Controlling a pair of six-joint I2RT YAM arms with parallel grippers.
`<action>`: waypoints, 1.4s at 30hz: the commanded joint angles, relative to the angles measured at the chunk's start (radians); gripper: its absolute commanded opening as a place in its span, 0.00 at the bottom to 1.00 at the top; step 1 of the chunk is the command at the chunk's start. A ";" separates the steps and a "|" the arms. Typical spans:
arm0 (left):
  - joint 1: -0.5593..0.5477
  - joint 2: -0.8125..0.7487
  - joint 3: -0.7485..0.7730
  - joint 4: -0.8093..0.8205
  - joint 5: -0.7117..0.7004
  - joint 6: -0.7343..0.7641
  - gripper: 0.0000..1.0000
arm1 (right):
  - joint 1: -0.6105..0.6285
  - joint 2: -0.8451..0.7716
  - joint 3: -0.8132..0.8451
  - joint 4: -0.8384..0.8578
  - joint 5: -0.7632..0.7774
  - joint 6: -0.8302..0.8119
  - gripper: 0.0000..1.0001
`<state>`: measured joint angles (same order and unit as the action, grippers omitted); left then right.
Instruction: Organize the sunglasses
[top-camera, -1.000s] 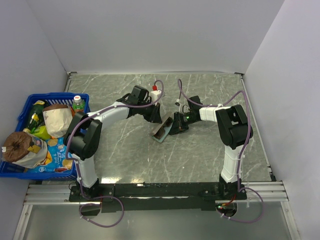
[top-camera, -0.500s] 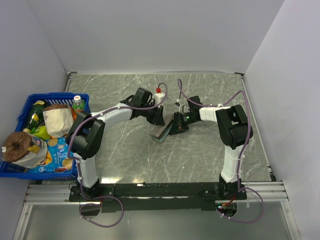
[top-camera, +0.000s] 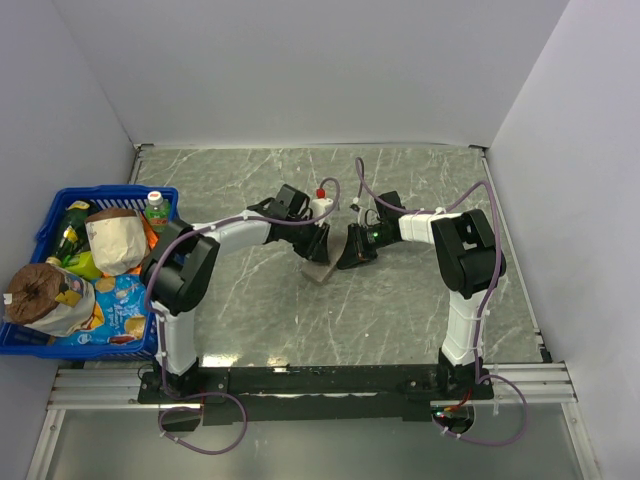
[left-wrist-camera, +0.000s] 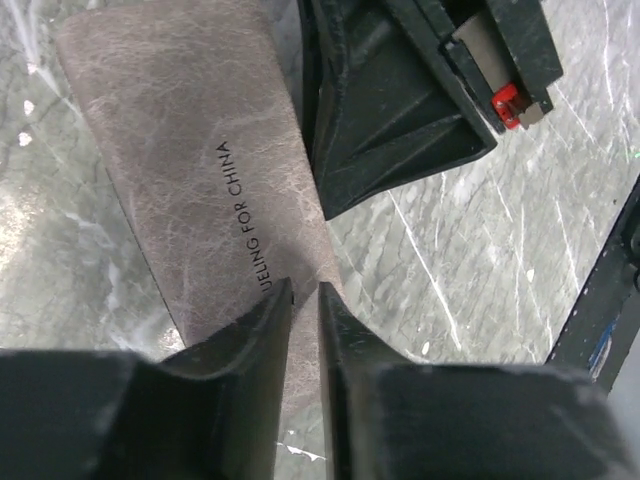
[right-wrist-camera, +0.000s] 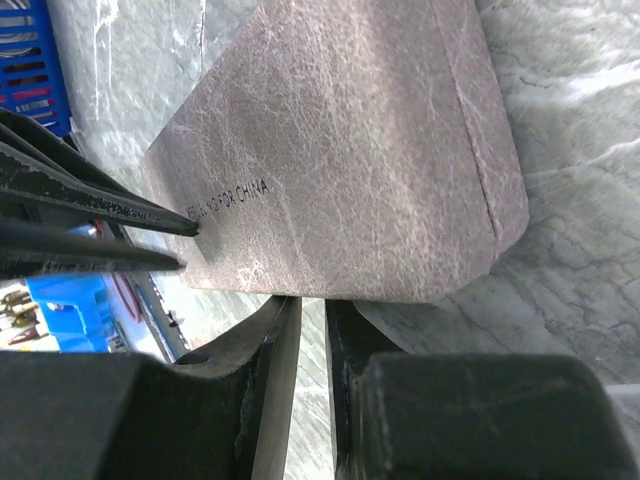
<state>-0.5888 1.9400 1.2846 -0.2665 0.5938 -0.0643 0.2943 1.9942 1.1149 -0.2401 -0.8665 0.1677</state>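
Note:
The sunglasses are hidden. The grey-brown case (top-camera: 321, 269) lies shut on the marble table (top-camera: 250, 300), its printed side up (left-wrist-camera: 190, 150) (right-wrist-camera: 340, 150). My left gripper (top-camera: 322, 245) (left-wrist-camera: 303, 288) rests its tips on the case's top, jaws a narrow slit apart with nothing between them. My right gripper (top-camera: 343, 262) (right-wrist-camera: 305, 300) meets the case's long edge from the other side. Its jaws are also a slit apart, with bare marble showing through. The left fingers (right-wrist-camera: 100, 210) reach in over the case's far corner.
A blue basket (top-camera: 40, 232) full of snack bags and bottles stands at the table's left edge. White walls close the table in at the back and sides. The two gripper heads nearly touch over the case.
The case's lid has come down and its teal lining no longer shows. My left gripper moved down onto the case. The right arm stayed put.

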 joint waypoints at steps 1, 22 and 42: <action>-0.002 -0.036 0.018 -0.027 -0.060 0.038 0.42 | -0.021 -0.032 0.028 -0.001 0.049 -0.017 0.27; -0.098 -0.049 0.099 -0.140 -0.405 0.267 0.96 | -0.127 -0.492 0.088 -0.364 0.308 -0.364 0.73; -0.181 -0.042 -0.004 -0.152 -0.624 0.305 0.96 | -0.130 -0.713 -0.004 -0.274 0.336 -0.359 1.00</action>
<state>-0.7559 1.8832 1.3121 -0.4240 0.0536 0.2195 0.1658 1.3144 1.1172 -0.5472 -0.5144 -0.1921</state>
